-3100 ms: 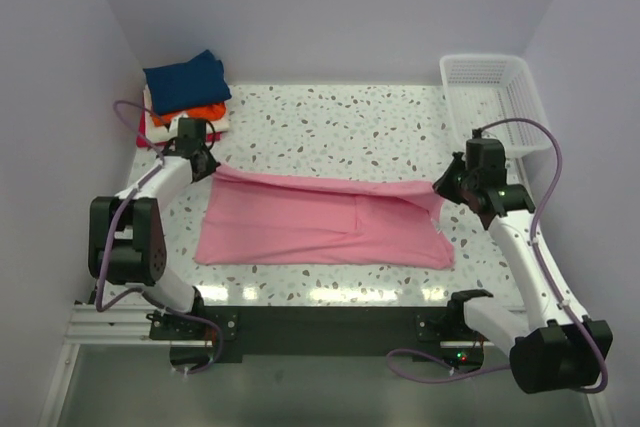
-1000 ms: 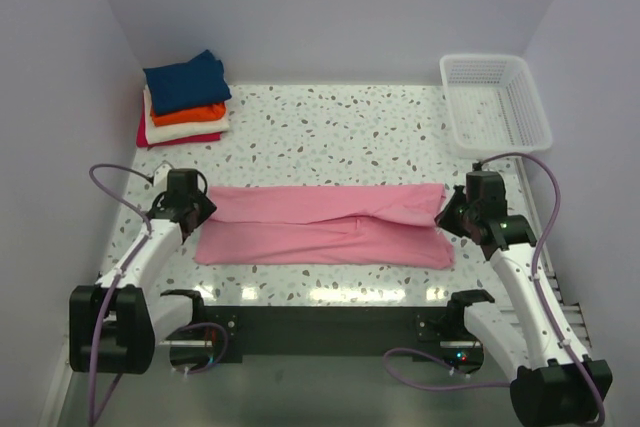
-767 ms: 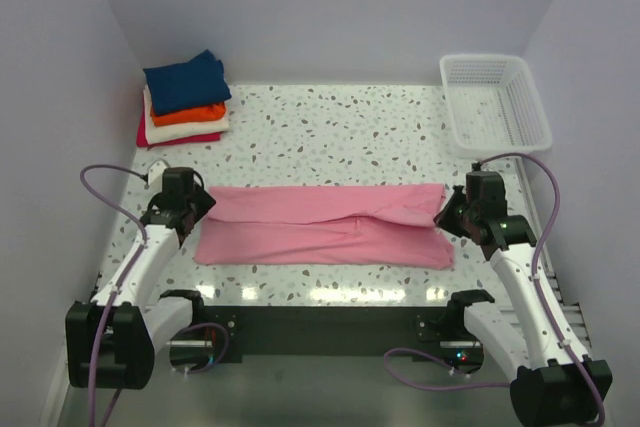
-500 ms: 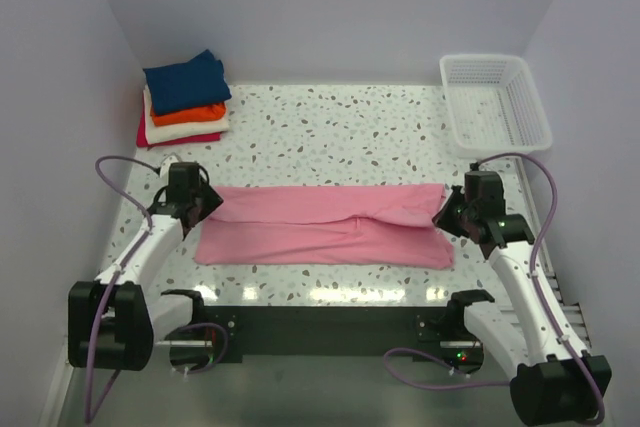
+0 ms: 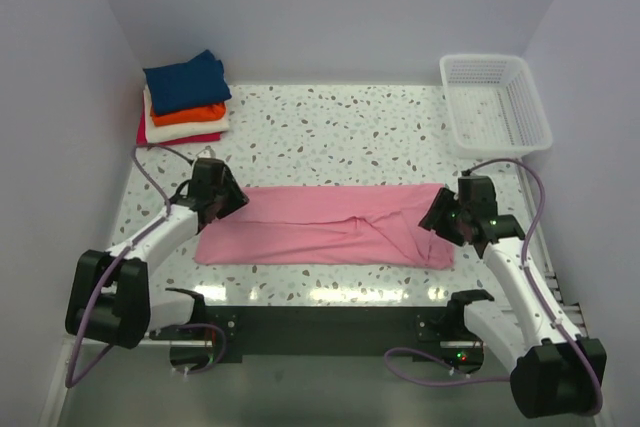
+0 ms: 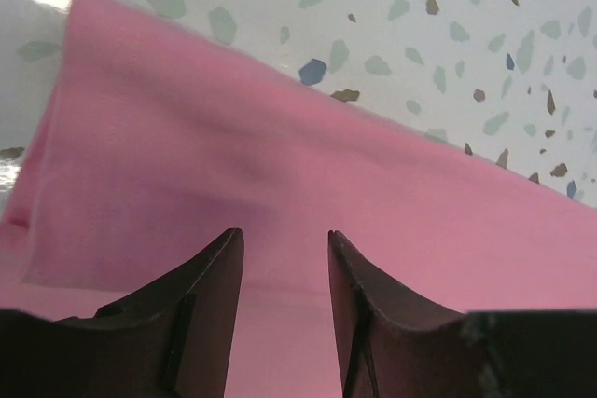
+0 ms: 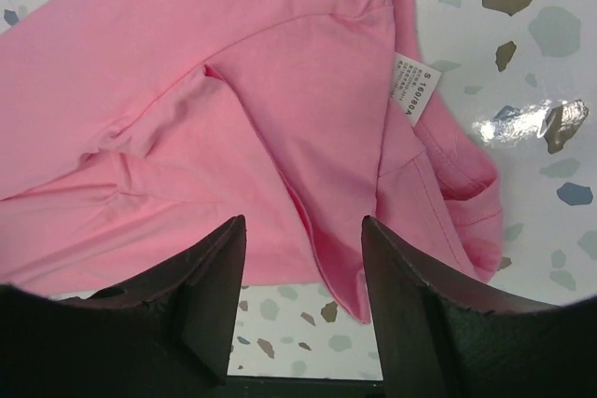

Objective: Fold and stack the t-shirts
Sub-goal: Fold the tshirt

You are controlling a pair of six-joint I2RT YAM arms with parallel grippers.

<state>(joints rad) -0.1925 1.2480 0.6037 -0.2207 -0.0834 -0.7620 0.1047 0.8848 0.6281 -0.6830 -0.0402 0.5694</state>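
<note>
A light pink t-shirt (image 5: 320, 227) lies flat as a long folded band across the near half of the table. My left gripper (image 5: 234, 199) hovers over its left end, open, with only pink cloth (image 6: 280, 165) beneath the gap between its fingers (image 6: 284, 241). At the shirt's right end my right gripper (image 5: 437, 215) is open above the rumpled sleeve and the size label (image 7: 410, 90), its jaws wide apart (image 7: 303, 226) and empty. Folded t-shirts are stacked at the back left: navy blue (image 5: 185, 80) on top, then orange (image 5: 192, 113), cream-white (image 5: 180, 129) and red (image 5: 165, 139).
A white mesh basket (image 5: 497, 102) stands at the back right corner. The speckled tabletop (image 5: 340, 132) runs between the stack and the basket. Purple walls close in on the left, back and right.
My right gripper has opened and let go of the shirt's right end. My left arm has swung right, over the shirt's left end. The shirt now lies flat.
</note>
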